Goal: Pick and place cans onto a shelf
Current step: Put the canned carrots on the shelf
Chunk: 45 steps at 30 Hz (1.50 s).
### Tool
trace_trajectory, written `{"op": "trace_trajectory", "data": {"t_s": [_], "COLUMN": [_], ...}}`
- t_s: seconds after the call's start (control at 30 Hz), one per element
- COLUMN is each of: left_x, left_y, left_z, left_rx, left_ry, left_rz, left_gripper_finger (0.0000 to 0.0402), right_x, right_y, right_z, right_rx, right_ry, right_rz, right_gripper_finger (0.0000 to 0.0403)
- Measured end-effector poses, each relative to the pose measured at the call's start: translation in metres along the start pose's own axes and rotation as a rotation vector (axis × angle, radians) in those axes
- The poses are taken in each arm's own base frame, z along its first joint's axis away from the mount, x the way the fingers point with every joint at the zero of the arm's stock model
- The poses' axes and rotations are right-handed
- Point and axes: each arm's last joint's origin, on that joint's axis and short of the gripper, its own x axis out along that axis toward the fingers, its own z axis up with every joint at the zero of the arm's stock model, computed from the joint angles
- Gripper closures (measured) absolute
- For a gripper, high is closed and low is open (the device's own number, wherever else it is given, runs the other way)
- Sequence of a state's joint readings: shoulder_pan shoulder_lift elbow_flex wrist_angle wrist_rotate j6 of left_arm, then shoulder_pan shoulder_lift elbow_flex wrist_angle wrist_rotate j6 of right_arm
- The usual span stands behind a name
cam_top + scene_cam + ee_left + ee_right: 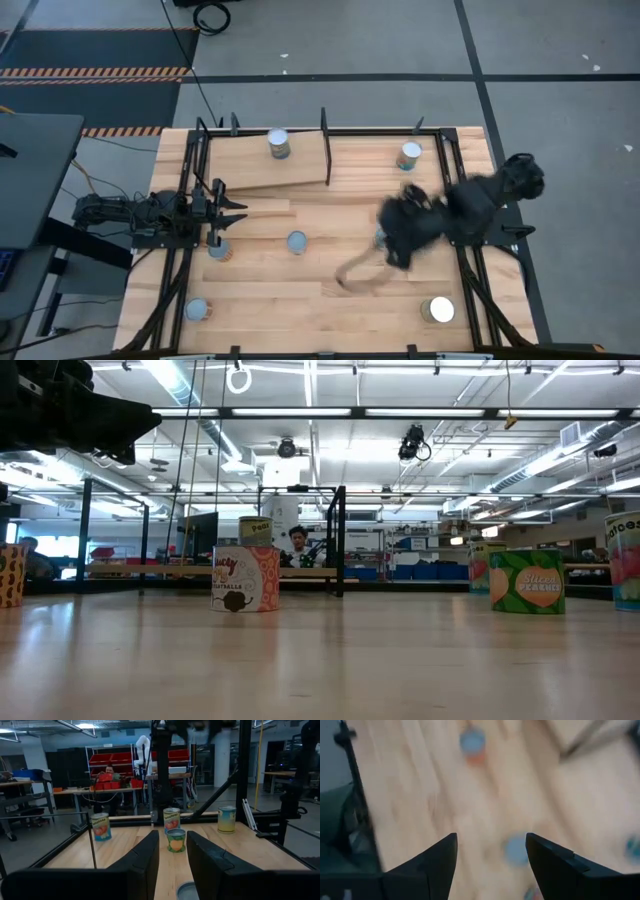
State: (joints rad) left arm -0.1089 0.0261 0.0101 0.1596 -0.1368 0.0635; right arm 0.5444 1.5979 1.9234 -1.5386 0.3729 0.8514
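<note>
Silver-topped round cans (297, 241), seemingly tin.

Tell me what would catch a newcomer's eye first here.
The right arm blurs over the table's right-centre, its right hand open above a can. The left hand waits at the left edge above another can. One can already stands on the shelf at the far side.

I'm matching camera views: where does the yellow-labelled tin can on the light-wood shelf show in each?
High: yellow-labelled tin can, upper left of centre.
Low: can background, left of centre.
Left wrist: not in it.
Right wrist: not in it.
Landmark: black upright divider, right of it, high and low.
</note>
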Motion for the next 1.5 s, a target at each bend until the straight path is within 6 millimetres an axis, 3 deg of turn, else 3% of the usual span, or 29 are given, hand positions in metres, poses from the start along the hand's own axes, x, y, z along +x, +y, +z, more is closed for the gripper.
{"op": "trace_trajectory", "data": {"t_s": [0.13, 0.27, 0.4, 0.57, 0.67, 0.9, 1.5], "left_x": [0.000, 0.000, 0.000, 0.000, 0.000, 0.000, 0.000], "left_y": [0.000, 0.000, 0.000, 0.000, 0.000, 0.000, 0.000], "left_z": [0.000, 0.000, 0.000, 0.000, 0.000, 0.000, 0.000], "left_rx": [0.000, 0.000, 0.000, 0.000, 0.000, 0.000, 0.000], "left_ry": [0.000, -0.001, -0.001, -0.001, -0.001, -0.001, -0.001], "left_rz": [0.000, 0.000, 0.000, 0.000, 0.000, 0.000, 0.000], "left_gripper_finger": [0.0296, 0.0296, 0.0296, 0.0296, 0.0296, 0.0296, 0.0296], "right_x": [0.013, 0.033, 0.049, 0.069, 0.081, 0.103, 0.113], "right_y": [0.026, 0.043, 0.052, 0.059, 0.063, 0.056, 0.055], "right_z": [-0.058, -0.103, -0.125, -0.145, -0.156, -0.172, -0.177], "right_rx": [0.124, 0.242, 0.327, 0.375, 0.387, 0.390, 0.387], "right_ry": [0.181, 0.414, 0.581, 0.670, 0.704, 0.723, 0.685], "right_rz": [-0.025, -0.041, -0.027, -0.003, 0.027, -0.025, -0.015], "right_gripper_finger": [0.0155, 0.0127, 0.0081, 0.0022, 0.0006, 0.0011, 0.0007]}}
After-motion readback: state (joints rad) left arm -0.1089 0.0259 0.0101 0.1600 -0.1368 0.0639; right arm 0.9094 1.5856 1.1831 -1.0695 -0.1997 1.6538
